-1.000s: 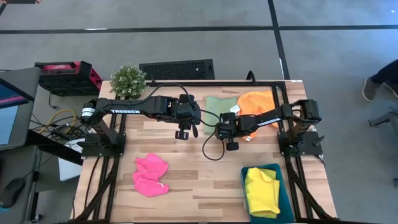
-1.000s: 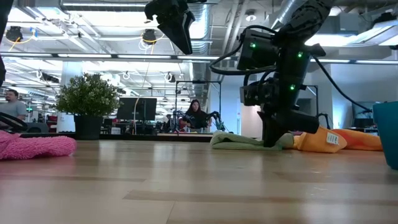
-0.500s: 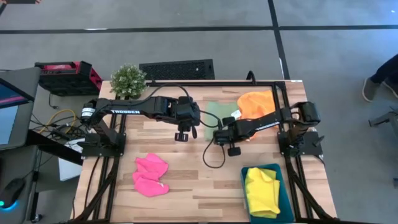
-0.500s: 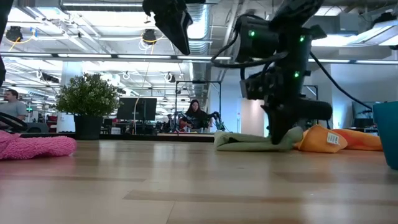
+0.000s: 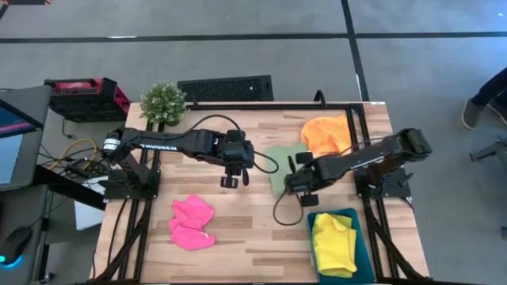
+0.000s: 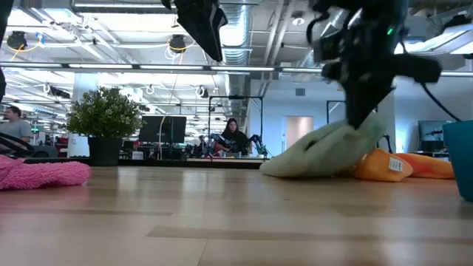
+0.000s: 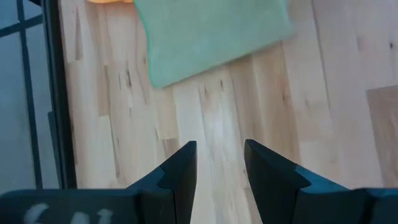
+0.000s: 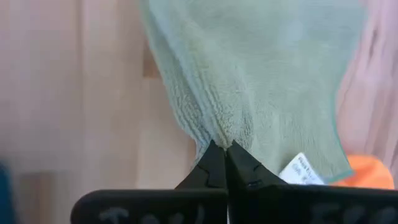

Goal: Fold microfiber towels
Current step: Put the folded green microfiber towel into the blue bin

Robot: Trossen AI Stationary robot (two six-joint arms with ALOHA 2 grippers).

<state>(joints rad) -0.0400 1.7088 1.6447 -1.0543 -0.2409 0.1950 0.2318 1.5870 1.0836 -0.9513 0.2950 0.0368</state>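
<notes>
1. Towel in play: the light green towel (image 5: pixel 279 161) sits mid-table, just in front of the orange towel (image 5: pixel 326 133), and the right gripper (image 8: pixel 225 163) is clamped tight on a pinch of its edge, jaws fully closed with the pile bunched between the tips.
2. From table height the green cloth (image 6: pixel 325 151) rises at the held end and drapes down to the wood, so it looks light and thoroughly floppy, with no stiffness to carry a fold by itself.
3. Left gripper (image 7: pixel 219 163) hangs over bare wood beside the towel, fingers parted, holding nothing.
4. Handling call: plush microfiber should grip well between the fingertips, but a single pinch lets the rest sag and twist. A corner or a hemmed edge looks the best place to take hold, ideally with the left arm pinning or taking a second corner.
5. Elsewhere: the hot pink towel (image 5: pixel 192 222) lies crumpled near the front left, and the yellow towel (image 5: pixel 333 245) rests in the teal tray (image 5: pixel 360 245) at front right. Only the pink one is well apart from the action.
</notes>
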